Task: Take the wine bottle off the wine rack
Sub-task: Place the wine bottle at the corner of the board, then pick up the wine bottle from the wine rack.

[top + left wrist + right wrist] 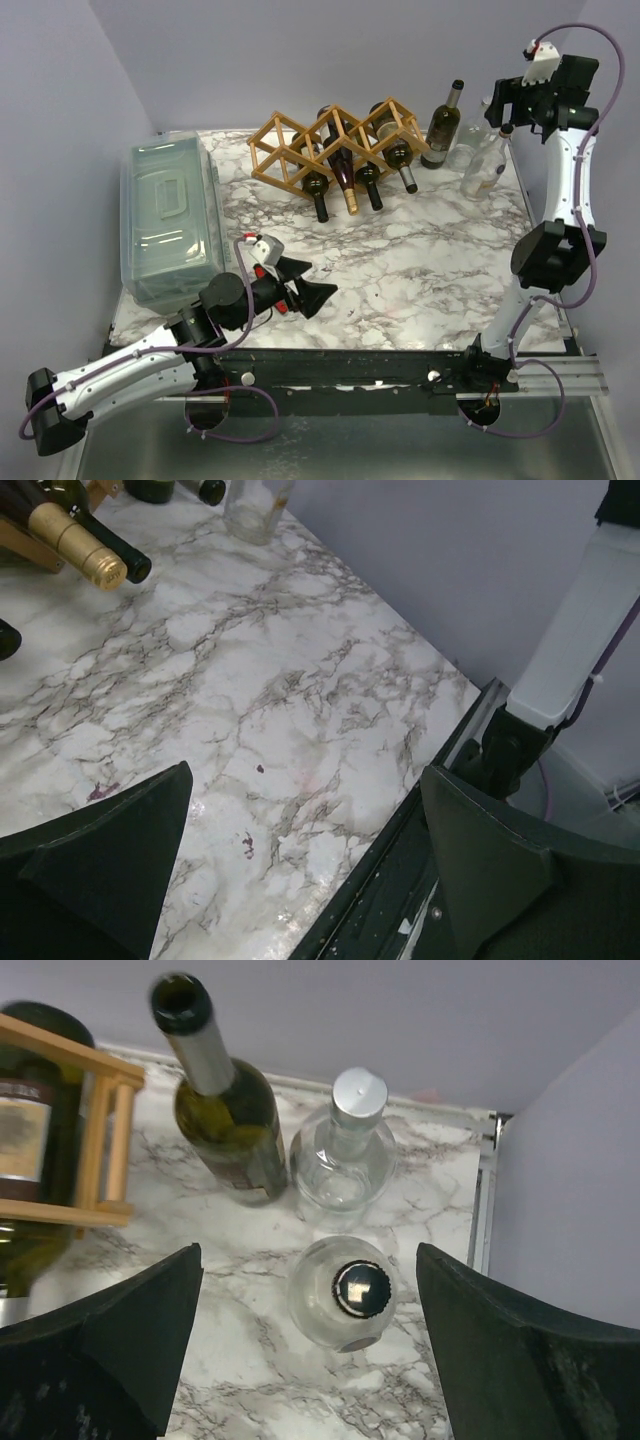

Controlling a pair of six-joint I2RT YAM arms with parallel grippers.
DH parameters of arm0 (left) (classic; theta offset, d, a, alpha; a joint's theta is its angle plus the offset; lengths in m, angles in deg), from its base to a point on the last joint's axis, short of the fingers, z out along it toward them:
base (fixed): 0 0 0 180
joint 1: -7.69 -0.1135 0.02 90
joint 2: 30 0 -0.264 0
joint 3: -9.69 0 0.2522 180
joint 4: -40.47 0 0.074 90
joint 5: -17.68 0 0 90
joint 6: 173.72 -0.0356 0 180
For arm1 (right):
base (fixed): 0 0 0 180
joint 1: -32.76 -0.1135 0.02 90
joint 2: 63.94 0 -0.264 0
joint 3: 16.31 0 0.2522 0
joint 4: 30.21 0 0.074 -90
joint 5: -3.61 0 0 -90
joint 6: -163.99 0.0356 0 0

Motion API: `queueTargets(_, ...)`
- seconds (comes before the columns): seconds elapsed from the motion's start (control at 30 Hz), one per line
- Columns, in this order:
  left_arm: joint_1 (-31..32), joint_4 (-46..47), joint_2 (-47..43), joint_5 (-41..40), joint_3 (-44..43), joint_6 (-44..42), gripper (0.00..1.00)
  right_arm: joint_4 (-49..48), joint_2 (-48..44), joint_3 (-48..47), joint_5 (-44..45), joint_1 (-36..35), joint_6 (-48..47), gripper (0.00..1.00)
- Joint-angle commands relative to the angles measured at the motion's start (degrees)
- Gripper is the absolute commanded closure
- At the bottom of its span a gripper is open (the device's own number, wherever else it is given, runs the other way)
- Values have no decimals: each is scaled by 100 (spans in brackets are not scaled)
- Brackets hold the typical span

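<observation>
The tan wooden wine rack [335, 140] stands at the back of the marble table [420, 260], with several wine bottles lying in its cells, necks [347, 190] pointing toward me. A clear bottle with a black cap [345, 1295] stands upright right of the rack. My right gripper [310, 1350] hovers above it, open, with its fingers wide on either side and not touching it. In the top view this gripper [520, 110] is high at the back right. My left gripper [305, 290] is high over the table's front left, open and empty [305, 870].
A dark green open bottle [225, 1110] and a clear silver-capped bottle [345, 1155] stand just behind the black-capped one. A lidded plastic bin [170, 215] fills the left side. The table's right edge [485, 1200] and the wall lie close to the bottles.
</observation>
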Motion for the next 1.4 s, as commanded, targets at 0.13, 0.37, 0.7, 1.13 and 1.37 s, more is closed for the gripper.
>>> queueTargets(0.13, -642, -420, -311, 388, -454, 897, 1, -246, -1507, 519, -1385, 20, 465, 9)
queueTargets(0.37, -933, -907, -273, 399, -797, 1125, 1, -823, -3224, 2509, -2744, 20, 788, 5)
queueTargets(0.7, -961, -1693, -7, 29, -1368, 1532, 1, -1268, -4703, 5132, -4324, 20, 1158, 5)
queueTargets(1.13, -959, -2762, 1352, -865, -2523, 1753, 1, -2453, -5437, 7409, -5021, 22, 1709, 5)
queueTargets(1.37, -950, -2985, 2489, -1420, -3074, 1799, 1, -2540, -5351, 7515, -4532, 20, 1739, 5)
